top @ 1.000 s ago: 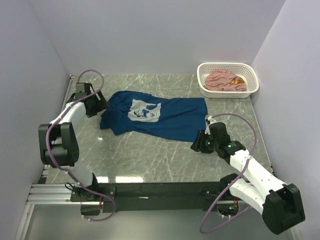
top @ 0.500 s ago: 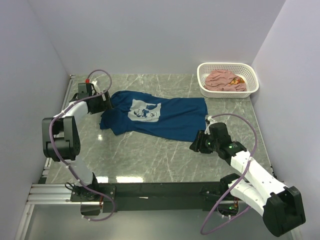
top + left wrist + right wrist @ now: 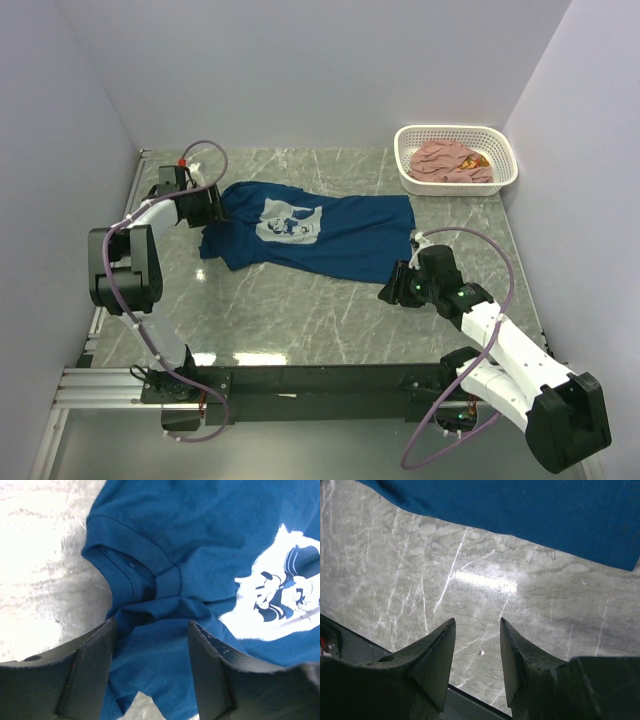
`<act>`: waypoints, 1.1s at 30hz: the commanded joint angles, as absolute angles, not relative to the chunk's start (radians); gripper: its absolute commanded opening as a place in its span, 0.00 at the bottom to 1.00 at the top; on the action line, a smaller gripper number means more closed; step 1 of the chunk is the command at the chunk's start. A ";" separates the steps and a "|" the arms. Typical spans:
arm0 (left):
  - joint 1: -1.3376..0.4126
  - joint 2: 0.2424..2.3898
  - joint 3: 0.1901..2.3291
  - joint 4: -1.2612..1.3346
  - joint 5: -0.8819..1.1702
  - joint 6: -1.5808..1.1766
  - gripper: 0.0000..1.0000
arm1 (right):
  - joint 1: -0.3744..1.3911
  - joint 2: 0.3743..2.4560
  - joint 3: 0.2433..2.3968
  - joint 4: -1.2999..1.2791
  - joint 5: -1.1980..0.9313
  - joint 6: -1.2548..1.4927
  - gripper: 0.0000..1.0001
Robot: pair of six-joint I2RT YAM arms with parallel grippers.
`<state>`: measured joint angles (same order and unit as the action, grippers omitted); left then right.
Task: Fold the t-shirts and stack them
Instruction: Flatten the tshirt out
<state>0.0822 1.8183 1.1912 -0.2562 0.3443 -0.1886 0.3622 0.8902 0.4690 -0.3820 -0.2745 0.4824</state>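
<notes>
Toward the upper left of the overhead view, the left gripper (image 3: 208,205) sits at the neck end of the navy t-shirt (image 3: 330,240), which lies spread, print up, across the middle of the table (image 3: 300,310). Its fingers stand fairly wide, straddling a puckered ridge of cloth just below the collar (image 3: 130,540); nothing is pinched yet. The risk, as I judge it, is a bite that takes only the top layer, or the ribbed collar band alone. Lifted that way, front would peel from back and the shirt would bunch instead of folding flat.

At lower right, the right gripper (image 3: 392,288) hovers over bare stone just beside the hem, fingers apart and empty. A missed hem edge there would make the pull lopsided and skew the cloth.

The jersey is soft, matte and limp, creasing readily; the white chest print (image 3: 280,595) looks stiffer. The table is glossy veined marble, so cloth may slide. The pink t-shirt (image 3: 445,160) lies crumpled in the white perforated basket (image 3: 455,188) at upper right.
</notes>
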 commanded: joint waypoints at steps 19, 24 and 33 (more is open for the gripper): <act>0.055 1.763 1.170 -0.338 0.253 -0.150 0.68 | 0.368 0.864 0.476 -0.370 -0.287 0.488 0.48; 0.057 1.778 1.166 -0.316 0.253 -0.140 0.69 | 0.368 0.858 0.466 -0.361 -0.295 0.489 0.48; 0.057 1.769 1.158 -0.331 0.287 -0.130 0.60 | 0.368 0.857 0.465 -0.357 -0.301 0.491 0.48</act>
